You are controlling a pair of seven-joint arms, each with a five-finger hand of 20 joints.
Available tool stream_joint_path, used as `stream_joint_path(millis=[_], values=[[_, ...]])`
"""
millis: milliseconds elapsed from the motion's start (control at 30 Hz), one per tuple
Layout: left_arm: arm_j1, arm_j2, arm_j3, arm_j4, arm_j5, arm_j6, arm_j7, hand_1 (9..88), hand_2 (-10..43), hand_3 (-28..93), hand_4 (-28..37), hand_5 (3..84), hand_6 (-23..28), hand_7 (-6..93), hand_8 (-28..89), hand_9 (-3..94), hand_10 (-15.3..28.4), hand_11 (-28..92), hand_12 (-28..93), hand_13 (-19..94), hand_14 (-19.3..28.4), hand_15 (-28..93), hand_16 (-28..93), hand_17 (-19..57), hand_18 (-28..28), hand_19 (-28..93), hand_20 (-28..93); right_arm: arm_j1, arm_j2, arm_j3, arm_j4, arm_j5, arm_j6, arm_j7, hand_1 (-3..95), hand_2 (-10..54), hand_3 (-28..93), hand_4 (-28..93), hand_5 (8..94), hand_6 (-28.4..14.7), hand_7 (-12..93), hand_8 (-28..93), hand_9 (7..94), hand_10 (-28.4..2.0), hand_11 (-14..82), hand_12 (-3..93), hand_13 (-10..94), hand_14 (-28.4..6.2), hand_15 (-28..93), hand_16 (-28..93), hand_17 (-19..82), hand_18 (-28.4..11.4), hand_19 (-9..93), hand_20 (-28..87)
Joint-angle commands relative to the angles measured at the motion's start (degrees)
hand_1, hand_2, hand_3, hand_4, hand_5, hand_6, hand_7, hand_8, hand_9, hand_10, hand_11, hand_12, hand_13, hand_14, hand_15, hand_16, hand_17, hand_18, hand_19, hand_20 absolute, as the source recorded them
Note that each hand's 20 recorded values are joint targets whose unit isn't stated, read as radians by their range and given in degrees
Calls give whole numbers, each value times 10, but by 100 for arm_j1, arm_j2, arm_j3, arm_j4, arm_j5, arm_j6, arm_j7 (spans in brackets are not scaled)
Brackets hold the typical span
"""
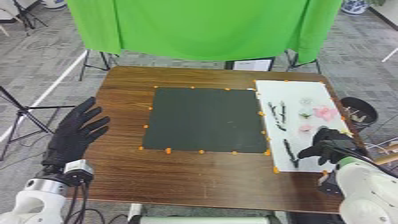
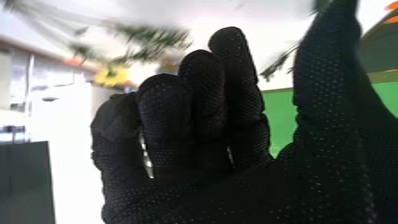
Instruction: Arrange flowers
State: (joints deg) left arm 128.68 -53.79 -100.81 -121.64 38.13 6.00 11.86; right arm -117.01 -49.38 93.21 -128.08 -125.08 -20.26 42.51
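Arrangement is judged not yet begun: a pink flower (image 1: pixel 326 113) and dark stems (image 1: pixel 290 151) are laid loose on the white sheet (image 1: pixel 293 89), all placing outstanding. The right hand (image 1: pixel 330 143) is positioned at the sheet, fingers curled toward the thumb, part open; the left hand's (image 1: pixel 67 142) fingers are spread.

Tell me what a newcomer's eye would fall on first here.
Probably the green cloth, hanging beyond the far edge of the table. Next, likely the dark mat in the middle, then the pink flower on the white sheet at right, beyond the right robot hand.
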Motion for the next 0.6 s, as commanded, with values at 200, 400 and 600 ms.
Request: stream_joint_path(millis=[200,400,600], values=[[30,-37,3,-15,7,2,-74,278,-49,679,-265,238,27,245,-131,193,119,254,164,178,165,398,-20,-88,227,443,117,77,-50,-110,116,232,-538,47,195,-95,412,-283,580,-43,414,-135,604,-153,552,443,577,-147,795,346,279,-232,902,518],[-3,-35,34,-4,9,-3,-104,277,-49,680,-267,238,27,244,-131,195,119,256,164,178,165,398,-21,-88,227,443,118,37,-56,-234,117,131,-707,50,180,-95,501,-282,570,-43,413,-132,593,-154,553,437,569,-149,795,339,275,-232,896,519],[-15,-42,35,0,19,-26,-121,278,-47,678,-267,238,27,244,-132,196,120,256,162,179,166,398,-21,-88,227,443,118,31,-82,-484,230,-78,-754,90,170,-95,665,-282,567,-34,440,-144,604,-144,563,427,581,-136,796,328,283,-227,897,515]])
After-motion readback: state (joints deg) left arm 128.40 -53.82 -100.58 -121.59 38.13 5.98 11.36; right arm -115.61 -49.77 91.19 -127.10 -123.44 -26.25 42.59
